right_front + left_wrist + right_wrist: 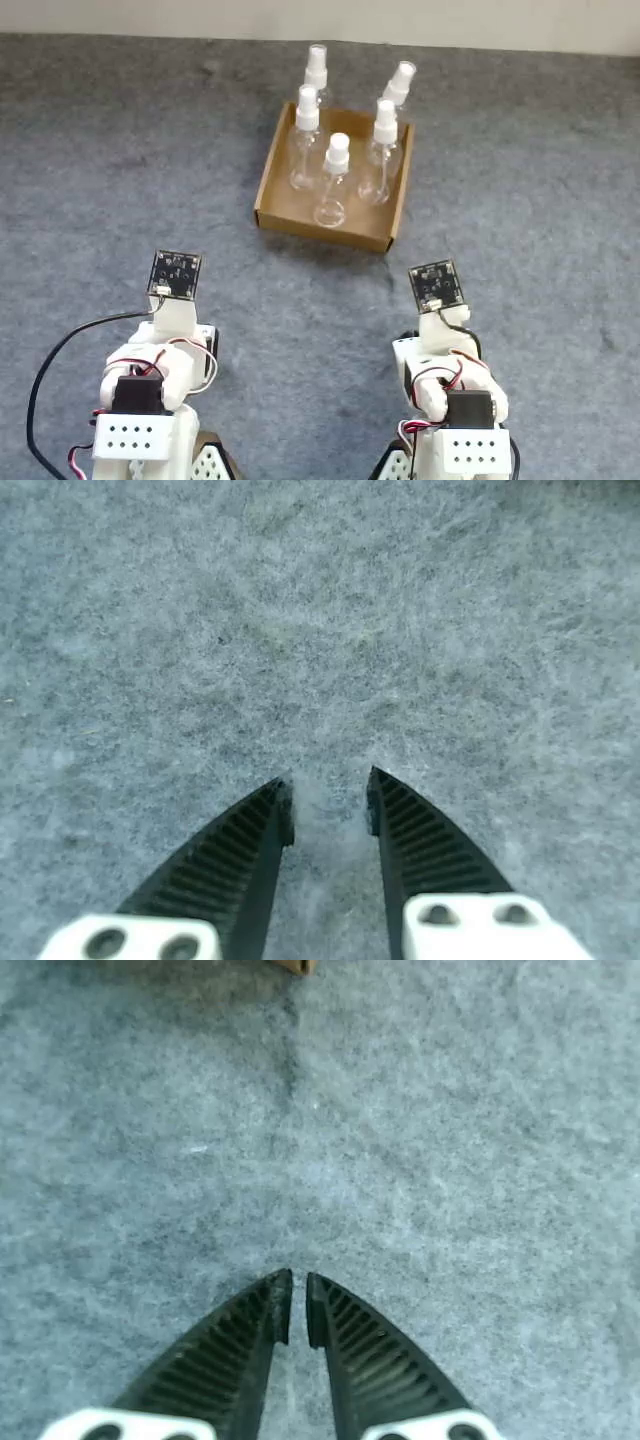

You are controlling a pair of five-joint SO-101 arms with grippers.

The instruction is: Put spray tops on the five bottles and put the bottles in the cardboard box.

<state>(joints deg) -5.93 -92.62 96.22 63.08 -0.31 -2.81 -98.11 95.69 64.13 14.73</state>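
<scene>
Five clear, round-bellied bottles (331,200), each capped with a white plastic spray top (338,152), stand upright inside the shallow brown cardboard box (322,233), the two rear ones at its far wall. The box sits on a desk (120,150) covered in fuzzy grey felt, with a pale wall (150,15) behind. The left arm (150,400) and right arm (450,400) sit side by side, well apart from the box. The ribbed black left jaws are slightly apart over the felt; the right jaws are almost together.

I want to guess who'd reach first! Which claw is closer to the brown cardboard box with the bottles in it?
Right. The right claw sits just short of a near corner of the brown cardboard box; the left claw sits farther back, off toward the other near corner.
</scene>
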